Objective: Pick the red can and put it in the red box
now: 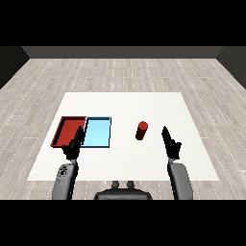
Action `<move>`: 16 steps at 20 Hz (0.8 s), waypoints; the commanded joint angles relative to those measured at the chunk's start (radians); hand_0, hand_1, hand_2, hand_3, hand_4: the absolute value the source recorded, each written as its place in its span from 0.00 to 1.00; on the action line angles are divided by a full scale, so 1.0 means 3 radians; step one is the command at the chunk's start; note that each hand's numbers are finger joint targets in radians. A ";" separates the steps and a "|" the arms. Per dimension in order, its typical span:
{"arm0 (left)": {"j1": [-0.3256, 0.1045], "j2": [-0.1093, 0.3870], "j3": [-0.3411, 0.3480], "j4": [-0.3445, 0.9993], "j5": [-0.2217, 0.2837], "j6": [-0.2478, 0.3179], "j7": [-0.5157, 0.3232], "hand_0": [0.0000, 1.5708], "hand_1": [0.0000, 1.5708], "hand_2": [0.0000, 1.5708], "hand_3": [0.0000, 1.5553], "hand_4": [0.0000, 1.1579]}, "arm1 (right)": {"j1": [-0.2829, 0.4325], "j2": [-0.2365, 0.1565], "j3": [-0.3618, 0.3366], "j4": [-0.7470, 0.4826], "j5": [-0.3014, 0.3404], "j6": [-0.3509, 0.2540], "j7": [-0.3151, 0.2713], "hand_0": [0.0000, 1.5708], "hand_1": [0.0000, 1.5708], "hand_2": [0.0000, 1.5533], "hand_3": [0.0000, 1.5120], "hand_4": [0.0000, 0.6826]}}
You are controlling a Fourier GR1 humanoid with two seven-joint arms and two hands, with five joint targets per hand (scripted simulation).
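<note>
A smooth, plain red can [141, 130], a small upright cylinder with no readable label, stands on the matte white table [144, 103], at about ten o'clock from the right hand [171, 144], whose fingers are straight and empty. At nine o'clock lie the shallow rectangular light blue tray [98, 132] and red tray [68, 129], touching. The left hand [74, 145], fingers relaxed, holds nothing.

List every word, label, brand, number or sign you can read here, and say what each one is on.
None: no readable text anywhere.
Red can: plain red, no label visible.
Red tray and light blue tray: plain colours, no markings.
White table: blank.
</note>
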 commanded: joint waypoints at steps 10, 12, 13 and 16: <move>0.0004 -0.0197 0.0124 -0.0131 0.0068 0.0022 -0.0976 0.00 0.00 0.00 0.00 0.00 | -0.0536 -0.0115 -0.0453 0.0471 -0.0634 0.0590 -0.0820 0.00 0.00 0.00 0.00 0.00; 0.0032 -0.0254 0.0099 -0.0079 0.0036 0.0069 -0.1024 0.00 0.00 0.00 0.00 0.00 | -0.0398 -0.0063 -0.0390 0.0520 -0.0595 0.0655 -0.1026 0.00 0.00 0.00 0.00 0.00; 0.0110 -0.0230 0.0074 -0.0226 0.0058 0.0022 -0.1003 0.00 0.00 0.00 0.00 0.00 | -0.0760 -0.0013 -0.0389 0.0763 -0.0508 0.0471 -0.0910 0.00 0.00 0.00 0.00 0.00; 0.0144 -0.0172 0.0134 -0.0186 0.0110 -0.0049 -0.1078 0.00 0.00 0.00 0.00 0.00 | -0.0559 -0.0152 -0.0433 0.0528 -0.0625 0.0663 -0.0895 0.00 0.00 0.00 0.00 0.00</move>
